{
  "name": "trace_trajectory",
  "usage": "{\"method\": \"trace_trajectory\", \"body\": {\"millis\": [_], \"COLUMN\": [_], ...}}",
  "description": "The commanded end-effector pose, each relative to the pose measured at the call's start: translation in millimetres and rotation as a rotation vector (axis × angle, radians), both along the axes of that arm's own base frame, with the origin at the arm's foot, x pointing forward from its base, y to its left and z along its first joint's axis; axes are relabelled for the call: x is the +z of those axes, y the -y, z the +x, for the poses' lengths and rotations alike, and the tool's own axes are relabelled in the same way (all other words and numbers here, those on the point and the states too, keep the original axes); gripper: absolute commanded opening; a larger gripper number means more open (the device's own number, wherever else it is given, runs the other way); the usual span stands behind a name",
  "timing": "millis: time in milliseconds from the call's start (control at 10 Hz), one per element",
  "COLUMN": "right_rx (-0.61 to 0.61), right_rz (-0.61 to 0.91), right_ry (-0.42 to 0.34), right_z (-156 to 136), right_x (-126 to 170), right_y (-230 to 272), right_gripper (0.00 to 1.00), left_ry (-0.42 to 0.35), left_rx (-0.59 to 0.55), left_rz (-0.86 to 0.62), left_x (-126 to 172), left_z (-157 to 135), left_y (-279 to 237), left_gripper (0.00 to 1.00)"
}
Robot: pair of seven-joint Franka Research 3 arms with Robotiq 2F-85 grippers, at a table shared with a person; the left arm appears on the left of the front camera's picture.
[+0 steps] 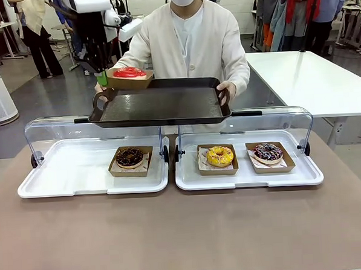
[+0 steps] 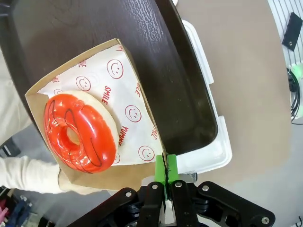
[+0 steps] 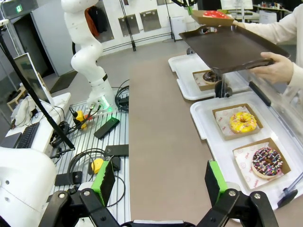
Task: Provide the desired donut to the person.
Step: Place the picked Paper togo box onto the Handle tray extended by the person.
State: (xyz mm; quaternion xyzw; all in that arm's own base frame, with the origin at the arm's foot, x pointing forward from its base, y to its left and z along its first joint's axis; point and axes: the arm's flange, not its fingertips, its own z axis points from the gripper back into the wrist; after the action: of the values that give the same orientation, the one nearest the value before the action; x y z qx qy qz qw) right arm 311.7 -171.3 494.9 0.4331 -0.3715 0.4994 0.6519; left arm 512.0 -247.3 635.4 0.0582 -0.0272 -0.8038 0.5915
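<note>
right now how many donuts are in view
4: red-glazed donut in the cardboard tray pinched by the left gripper at the dark serving tray; chocolate donut on the left white tray; yellow donut and sprinkled donut on the right white tray.

A red glazed donut (image 2: 80,132) lies at centre left in a cardboard box (image 2: 124,176), partly over a dark tray (image 2: 156,56). At bottom centre the left gripper (image 2: 165,163) pinches the box's edge.

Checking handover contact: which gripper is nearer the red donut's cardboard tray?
Left. The left gripper is shut on the cardboard tray at its edge, beside the red donut, over the person's dark serving tray. The right gripper stands open far off, nearer the sprinkled donut.
</note>
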Motion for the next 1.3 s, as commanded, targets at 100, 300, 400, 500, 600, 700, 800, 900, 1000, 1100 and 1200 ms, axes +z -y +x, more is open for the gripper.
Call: {"method": "trace_trajectory", "body": {"millis": [100, 300, 400, 500, 600, 700, 800, 900, 1000, 1100, 1200], "right_rx": [0.003, 0.003, 0.003, 0.003, 0.003, 0.003, 0.003, 0.003, 0.003, 0.003, 0.003], "right_rz": [0.010, 0.010, 0.010, 0.010, 0.010, 0.010, 0.010, 0.010, 0.010, 0.010, 0.010], "right_ry": [0.007, 0.007, 0.007, 0.007, 0.007, 0.007, 0.007, 0.007, 0.007, 0.007, 0.007], "right_z": [0.2, 0.2, 0.2, 0.2, 0.2, 0.2, 0.2, 0.2, 0.2, 0.2, 0.2], "right_x": [0.2, 0.2, 0.2, 0.2, 0.2, 0.2, 0.2, 0.2, 0.2, 0.2, 0.2], "right_y": [0.8, 0.8, 0.8, 0.8, 0.8, 0.8, 0.8, 0.8, 0.8, 0.8, 0.8], "right_gripper": [1.00, 1.00, 1.00, 1.00, 1.00, 1.00, 1.00, 1.00, 1.00, 1.00, 1.00], "left_ry": [-0.025, -0.049, -0.062, -0.073, -0.083, -0.094, -0.097, -0.101, -0.104, -0.102, -0.102], "left_rx": [0.074, 0.095, 0.104, 0.109, 0.114, 0.120, 0.122, 0.121, 0.112, 0.110, 0.109], "left_rz": [-0.072, -0.101, -0.106, -0.110, -0.110, -0.112, -0.113, -0.121, -0.128, -0.129, -0.131], "left_x": [-18.3, -34.6, -41.3, -47.1, -53.8, -59.1, -63.1, -65.8, -66.9, -66.6, -66.0], "left_z": [9.2, 14.5, 16.3, 17.6, 18.7, 19.9, 21.4, 22.7, 22.9, 22.7, 22.4], "left_y": [-15.5, -24.8, -28.1, -31.0, -33.0, -34.7, -36.2, -37.5, -37.6, -37.8, -37.8], "left_gripper": [0.01, 0.01, 0.01, 0.01, 0.01, 0.01, 0.01, 0.01, 0.60, 0.60, 1.00]}}
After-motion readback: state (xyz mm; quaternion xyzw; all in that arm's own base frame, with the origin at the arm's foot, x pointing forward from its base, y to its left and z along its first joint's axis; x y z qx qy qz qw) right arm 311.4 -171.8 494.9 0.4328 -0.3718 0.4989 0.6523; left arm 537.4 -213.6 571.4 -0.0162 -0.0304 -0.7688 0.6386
